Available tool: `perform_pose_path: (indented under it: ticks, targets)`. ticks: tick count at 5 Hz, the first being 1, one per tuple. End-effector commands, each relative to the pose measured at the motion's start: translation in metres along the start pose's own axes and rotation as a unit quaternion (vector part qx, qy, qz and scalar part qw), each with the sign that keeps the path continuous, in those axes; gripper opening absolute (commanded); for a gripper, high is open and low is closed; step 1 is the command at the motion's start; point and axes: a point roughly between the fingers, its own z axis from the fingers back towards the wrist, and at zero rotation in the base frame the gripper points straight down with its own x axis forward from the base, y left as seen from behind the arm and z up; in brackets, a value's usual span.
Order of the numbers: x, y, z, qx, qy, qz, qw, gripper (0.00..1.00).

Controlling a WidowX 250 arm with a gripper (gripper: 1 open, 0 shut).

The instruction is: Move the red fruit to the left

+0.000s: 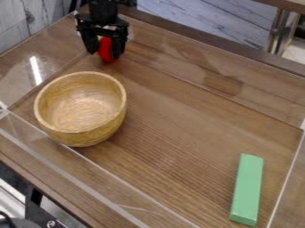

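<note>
Glossy and round, the red fruit (110,52) sits between open jaws.

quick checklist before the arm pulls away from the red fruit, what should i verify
1. Gripper jaws open: ok, the fingers stand spread on either side of the fruit.
2. Red fruit resting on the table: ok, it sits low at the far left end.
3. Fruit free of the fingers: cannot tell, the pads hide its sides.
4. Fruit left of the wooden bowl line: cannot tell, it lies behind the bowl, roughly above its right rim in this view.
5. Straight lift path clear: ok, nothing above the gripper but the arm itself.
6. Green block out of the way: ok, far off at the near right.
</note>
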Motion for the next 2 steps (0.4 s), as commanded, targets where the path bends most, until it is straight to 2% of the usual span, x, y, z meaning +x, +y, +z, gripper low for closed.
perform_pose_path:
  ticks: [1, 2]
  targets:
    - [-0.0009, 0.007, 0.0258, -0.001, -0.027, 0.006, 0.9996, 1.0]
    - [-0.0068, 0.0088, 0.0292, -0.013, -0.027, 0.013, 0.9995, 1.0]
